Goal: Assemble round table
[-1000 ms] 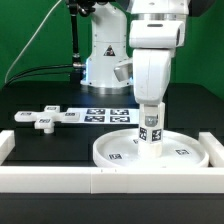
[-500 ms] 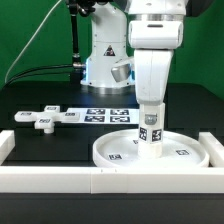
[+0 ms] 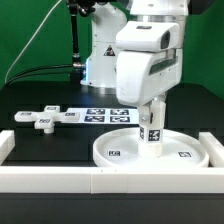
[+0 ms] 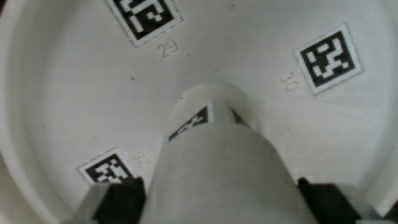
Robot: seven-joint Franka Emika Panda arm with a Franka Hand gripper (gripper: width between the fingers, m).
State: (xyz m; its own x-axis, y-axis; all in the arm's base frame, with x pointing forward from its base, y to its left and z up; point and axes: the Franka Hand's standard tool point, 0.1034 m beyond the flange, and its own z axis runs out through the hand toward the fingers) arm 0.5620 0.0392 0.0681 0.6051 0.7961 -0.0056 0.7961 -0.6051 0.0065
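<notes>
The large rimmed round disc (image 3: 150,150) lies flat near the front wall, tags facing up. The short cylindrical leg (image 3: 151,128) stands upright on the disc's middle. My gripper (image 3: 151,112) is shut on the leg's upper part from above. In the wrist view the leg (image 4: 217,150) runs down to the disc (image 4: 107,90) between my two dark fingers (image 4: 121,203). The small cross-shaped base (image 3: 35,119) lies on the black table at the exterior view's left, apart from the disc.
The marker board (image 3: 100,115) lies flat behind the disc. A white border wall (image 3: 100,181) runs along the front edge and up both sides. The arm's base (image 3: 100,60) stands at the back.
The wrist and hand have turned about the vertical axis, with the gripper still on the leg. The tags on the disc have shifted, so the disc turned a little. The base has not moved.
</notes>
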